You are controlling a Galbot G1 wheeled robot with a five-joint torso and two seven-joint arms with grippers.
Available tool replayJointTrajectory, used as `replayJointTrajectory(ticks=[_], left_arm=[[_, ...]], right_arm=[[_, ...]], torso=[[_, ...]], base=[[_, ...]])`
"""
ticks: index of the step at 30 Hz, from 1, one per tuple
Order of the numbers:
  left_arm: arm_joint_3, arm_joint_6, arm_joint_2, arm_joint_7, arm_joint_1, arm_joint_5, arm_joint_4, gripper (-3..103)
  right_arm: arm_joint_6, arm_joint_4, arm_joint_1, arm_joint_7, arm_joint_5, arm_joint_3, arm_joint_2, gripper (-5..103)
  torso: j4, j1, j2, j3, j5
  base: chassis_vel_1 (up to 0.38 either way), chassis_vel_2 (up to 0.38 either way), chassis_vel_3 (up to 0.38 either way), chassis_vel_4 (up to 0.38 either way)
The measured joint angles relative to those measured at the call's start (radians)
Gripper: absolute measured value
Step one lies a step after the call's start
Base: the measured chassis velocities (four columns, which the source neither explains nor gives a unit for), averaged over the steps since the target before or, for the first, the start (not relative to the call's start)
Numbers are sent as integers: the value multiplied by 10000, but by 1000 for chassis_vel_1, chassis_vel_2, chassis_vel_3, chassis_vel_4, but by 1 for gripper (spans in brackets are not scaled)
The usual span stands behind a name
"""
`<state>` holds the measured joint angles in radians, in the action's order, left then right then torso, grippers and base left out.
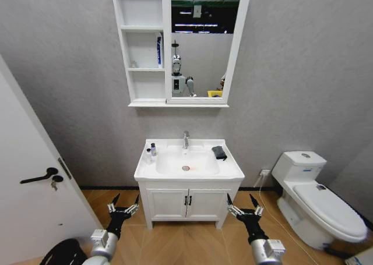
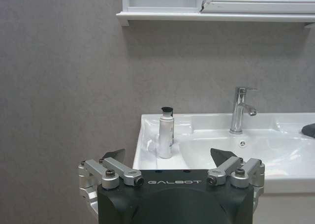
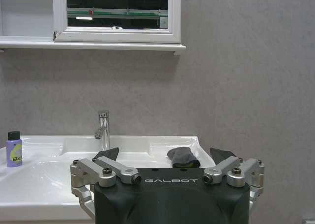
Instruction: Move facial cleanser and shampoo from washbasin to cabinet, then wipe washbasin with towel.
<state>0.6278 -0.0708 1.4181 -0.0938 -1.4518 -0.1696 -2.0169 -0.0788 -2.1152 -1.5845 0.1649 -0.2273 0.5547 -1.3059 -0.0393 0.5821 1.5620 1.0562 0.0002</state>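
While my left gripper (image 1: 123, 204) and right gripper (image 1: 245, 205) are hanging spread and empty before the washbasin (image 1: 187, 173), two bottles (image 1: 150, 151) are standing close together on its left ledge; gripping one risks toppling the other.

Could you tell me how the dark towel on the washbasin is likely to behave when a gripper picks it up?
The towel lies crumpled on the washbasin rim, so it is probably soft and floppy and would likely sag or unfold when lifted. Being cloth, it seems unlikely to roll or slip.

Two bottles (image 1: 151, 151), towel (image 1: 219, 152) on washbasin (image 1: 233, 170)
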Motion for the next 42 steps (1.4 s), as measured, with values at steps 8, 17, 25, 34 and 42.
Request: replayJointTrajectory(ticks=[8,17,25,34,42], left_arm=[[-156,-6,16,-1,91,63,106,98],[-496,-9,61,0,241,244,334,98],[-652,-8,36,4,349,329,557,98],[-930,28,125,-9,584,521,1130,98],[-985,28,224,-10,1003,596,1796,83]], right_arm=[[-9,108,36,3,1,-10,-11,100],[-35,142,33,25,-27,74,5,100],[-296,178,-57,44,134,-35,-69,100],[-452,320,-170,-2,265,17,-40,100],[-560,442,-164,-63,260,-10,41,100]], torso=[[-3,-8,4,-3,0],[-5,-5,4,-2,-5],[0,10,-3,2,-1],[1,-14,5,-4,-2],[-2,-6,3,-1,-2]], base=[[-252,247,257,-269],[-261,251,268,-261],[-211,194,208,-180],[2,17,-41,-5],[25,-15,-9,16]])
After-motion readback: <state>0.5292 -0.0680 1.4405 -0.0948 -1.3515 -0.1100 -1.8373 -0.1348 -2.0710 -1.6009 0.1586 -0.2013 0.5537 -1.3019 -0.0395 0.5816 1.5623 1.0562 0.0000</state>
